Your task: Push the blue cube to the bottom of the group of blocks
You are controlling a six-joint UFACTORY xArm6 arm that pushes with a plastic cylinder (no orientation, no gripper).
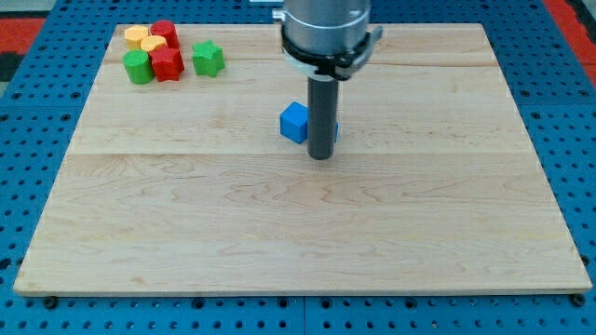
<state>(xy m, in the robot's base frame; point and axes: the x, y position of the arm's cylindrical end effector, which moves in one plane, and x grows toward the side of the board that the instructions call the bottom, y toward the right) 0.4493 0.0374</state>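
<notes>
The wooden board (279, 233) fills most of my view, laid on a blue pegboard (28, 112). My arm's grey housing (326, 28) comes in from the view's top, and the dark rod drops from it to my tip (320, 156), set near the board's middle. There are no fingers on this rig, only the rod. The blue cube (294, 122) sits just to the view's left of the rod, touching or nearly touching it; a sliver of blue shows on the rod's right side, too hidden to name. Well apart, at the view's top left, the group sits: two red blocks (166, 48), a green star-like block (208, 59), a green cylinder (138, 67), and two yellow blocks (142, 38).
</notes>
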